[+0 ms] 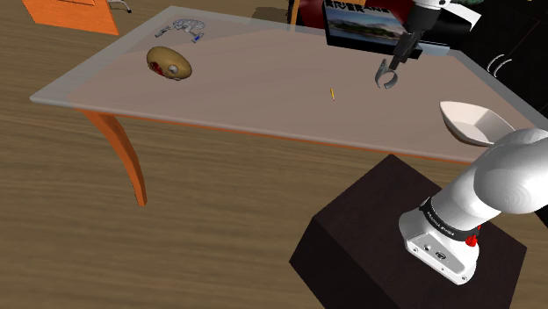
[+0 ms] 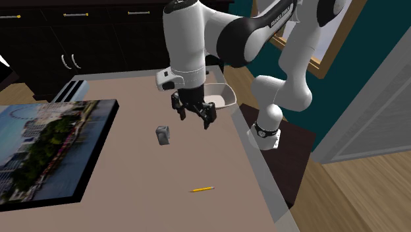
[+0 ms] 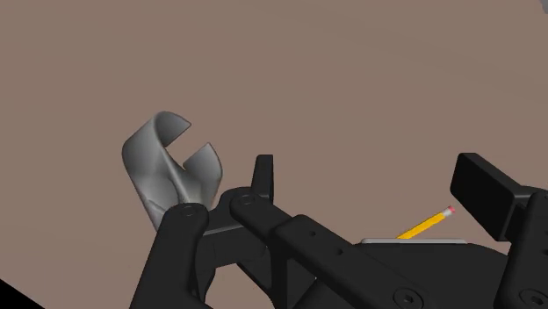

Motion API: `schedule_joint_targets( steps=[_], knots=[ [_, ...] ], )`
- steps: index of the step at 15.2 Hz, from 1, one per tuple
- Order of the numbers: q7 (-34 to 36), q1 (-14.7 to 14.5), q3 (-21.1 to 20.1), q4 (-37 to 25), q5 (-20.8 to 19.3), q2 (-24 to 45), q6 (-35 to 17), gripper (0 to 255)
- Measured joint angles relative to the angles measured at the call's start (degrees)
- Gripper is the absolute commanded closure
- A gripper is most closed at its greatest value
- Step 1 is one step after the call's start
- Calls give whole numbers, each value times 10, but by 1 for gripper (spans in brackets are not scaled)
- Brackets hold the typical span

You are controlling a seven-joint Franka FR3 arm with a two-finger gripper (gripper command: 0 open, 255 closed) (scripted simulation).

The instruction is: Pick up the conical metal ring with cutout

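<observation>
So the gripper [image 2: 194, 116] hangs over the brownish table [image 1: 263, 79] with its two black fingers [image 3: 263, 173] standing well apart, clamped on nothing. The grey ring [image 3: 156, 167] sits just beside the framed picture [image 2: 46, 148], off the picture's edge on the side that faces the white bowl [image 1: 470, 118]. From the wrist view the ring is right next to one finger but outside the gap, not between them, and you can see the notch cut out of its wall facing up. I can't tell if that finger actually touches it, it looks like it's just off it. The shoulder view has the gripper right above the ring, angled down at it. A yellow pencil [image 2: 203, 189] lies flat on the table a bit further from the picture than the ring does, apart from both. The bowl is well away from the picture, at the table edge close to the black stand [image 1: 378, 228]. A brown potato-looking thing [image 1: 169, 62] lies far from the picture, down at the other end of the table.
</observation>
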State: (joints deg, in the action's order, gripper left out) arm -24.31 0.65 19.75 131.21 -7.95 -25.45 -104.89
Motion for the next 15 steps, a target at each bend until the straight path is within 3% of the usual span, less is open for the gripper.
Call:
schedule_joint_targets(
  steps=[9, 15],
  knots=[
    [-147, -4, 78, -132, 40, 185, -70, 0],
    [-169, -1, 87, -117, 53, 216, -116, 0]
  ],
)
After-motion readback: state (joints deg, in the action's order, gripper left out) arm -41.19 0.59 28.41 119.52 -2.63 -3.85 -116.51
